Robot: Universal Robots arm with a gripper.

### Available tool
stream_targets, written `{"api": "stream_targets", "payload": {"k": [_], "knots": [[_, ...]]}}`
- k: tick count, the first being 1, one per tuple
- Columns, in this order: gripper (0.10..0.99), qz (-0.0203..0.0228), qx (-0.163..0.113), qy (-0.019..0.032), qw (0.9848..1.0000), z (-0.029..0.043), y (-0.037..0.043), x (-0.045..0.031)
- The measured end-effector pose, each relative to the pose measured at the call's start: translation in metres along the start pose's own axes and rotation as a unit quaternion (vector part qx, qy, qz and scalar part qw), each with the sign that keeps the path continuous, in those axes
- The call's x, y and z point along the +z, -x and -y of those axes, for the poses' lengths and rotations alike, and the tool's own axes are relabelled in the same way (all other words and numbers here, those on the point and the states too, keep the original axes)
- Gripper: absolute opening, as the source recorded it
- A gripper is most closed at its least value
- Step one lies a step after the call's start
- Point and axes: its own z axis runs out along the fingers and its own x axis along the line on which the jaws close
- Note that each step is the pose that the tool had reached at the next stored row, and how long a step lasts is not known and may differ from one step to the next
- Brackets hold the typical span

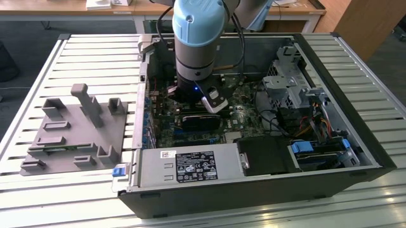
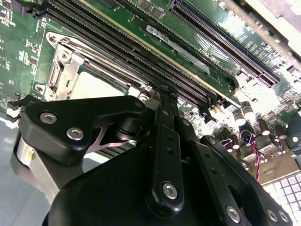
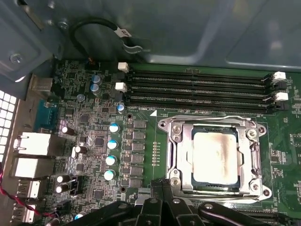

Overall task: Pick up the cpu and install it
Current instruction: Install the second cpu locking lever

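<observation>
The small flat square cpu with its silvery-grey metal top sits in the metal-framed socket on the green motherboard; in the second wrist view the same chip shows just beyond the gripper's black linkage. Beside the socket run long black memory slots with white end clips, and rows of blue-topped capacitors stand on its other side. The open black computer case walls the board in, with a silver power supply box and a drive cage with coloured cables close around the arm. The pale-blue and grey arm reaches straight down into the case, its black gripper just above the socket's edge, the fingers drawn together and holding nothing. The case lies on a slatted white metal table, beside a grey plastic tray with upright posts; wooden desks stand behind.
</observation>
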Motion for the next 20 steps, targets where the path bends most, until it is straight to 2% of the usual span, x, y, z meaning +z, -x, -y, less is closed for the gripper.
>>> {"api": "stream_targets", "payload": {"k": [5, 8, 16, 20], "knots": [[0.106, 0.0002, 0.000, 0.0014, 1.0000, -0.0002, 0.0000, -0.0005], [0.106, 0.0004, 0.000, 0.0027, 1.0000, -0.0014, -0.0007, -0.0044], [0.106, 0.0008, 0.001, 0.0047, 1.0000, -0.0067, -0.0016, -0.0253], [0.106, 0.0008, 0.001, 0.0047, 1.0000, -0.0087, -0.0014, -0.0321]]}}
